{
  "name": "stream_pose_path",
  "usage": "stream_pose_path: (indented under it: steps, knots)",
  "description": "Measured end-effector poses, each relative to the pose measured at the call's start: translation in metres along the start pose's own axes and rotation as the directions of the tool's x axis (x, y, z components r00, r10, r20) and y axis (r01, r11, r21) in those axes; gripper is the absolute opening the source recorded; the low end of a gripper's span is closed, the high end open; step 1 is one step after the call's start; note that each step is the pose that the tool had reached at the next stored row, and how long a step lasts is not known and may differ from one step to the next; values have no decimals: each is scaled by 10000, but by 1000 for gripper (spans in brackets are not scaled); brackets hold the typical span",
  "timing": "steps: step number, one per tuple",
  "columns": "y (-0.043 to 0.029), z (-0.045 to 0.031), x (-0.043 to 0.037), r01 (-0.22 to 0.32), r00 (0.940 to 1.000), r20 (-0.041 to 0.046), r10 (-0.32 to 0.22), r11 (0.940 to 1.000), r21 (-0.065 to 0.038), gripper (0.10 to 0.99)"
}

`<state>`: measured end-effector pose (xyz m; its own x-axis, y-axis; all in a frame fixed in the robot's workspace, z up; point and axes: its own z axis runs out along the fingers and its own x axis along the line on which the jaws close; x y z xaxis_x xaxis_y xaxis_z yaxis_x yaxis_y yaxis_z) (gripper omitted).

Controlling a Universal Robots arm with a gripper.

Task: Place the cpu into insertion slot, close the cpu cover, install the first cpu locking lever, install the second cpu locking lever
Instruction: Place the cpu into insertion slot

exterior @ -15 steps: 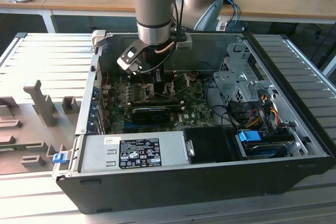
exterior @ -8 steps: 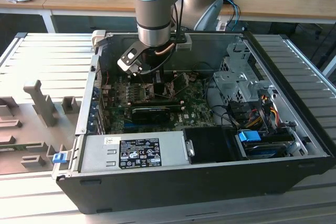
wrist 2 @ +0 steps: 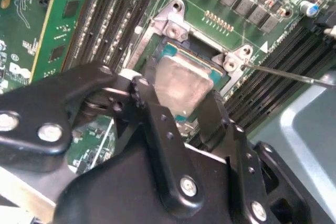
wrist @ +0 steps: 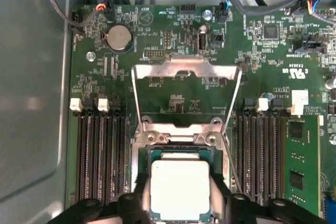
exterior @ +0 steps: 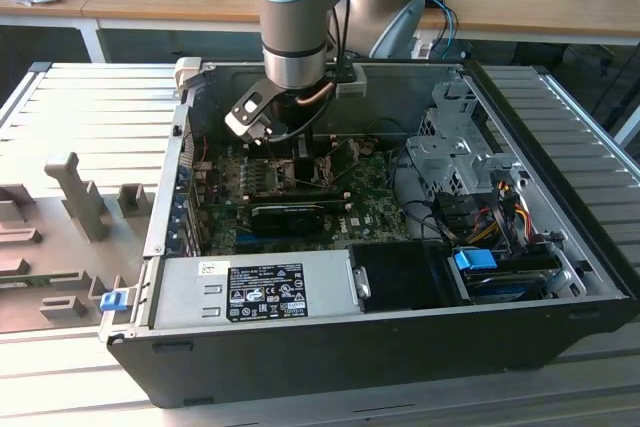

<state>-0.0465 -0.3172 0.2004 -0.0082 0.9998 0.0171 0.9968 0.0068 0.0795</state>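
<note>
2 fingers (wrist 2: 152, 114) of the gripper (wrist 2: 181, 100) are pressed against opposite edges of the cpu (wrist: 180, 188), which is clamped between them. In both wrist views the cpu is seen directly over the slot (wrist: 178, 153); whether it is fully seated cannot be told. The cover (wrist: 186, 69) is swung open over the board (wrist: 173, 24), hinged at the slot's edge, with wire levers (wrist: 136, 98) unlatched alongside.

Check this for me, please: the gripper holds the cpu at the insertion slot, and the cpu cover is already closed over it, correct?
Not quite. The cpu cover is open, swung back away from the insertion slot, as the first wrist view shows. The rest stands: the gripper holds the cpu there.
</note>
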Motion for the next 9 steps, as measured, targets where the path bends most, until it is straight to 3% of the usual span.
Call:
stream_pose_path:
  steps: [1,6,9]
  knots:
    - [0,-1,-1,0,10000,2,0,10000,1,604]
    - [1,-15,-1,0,10000,4,0,10000,3,604]
    - [6,-64,1,-1,10000,1,1,10000,1,592]
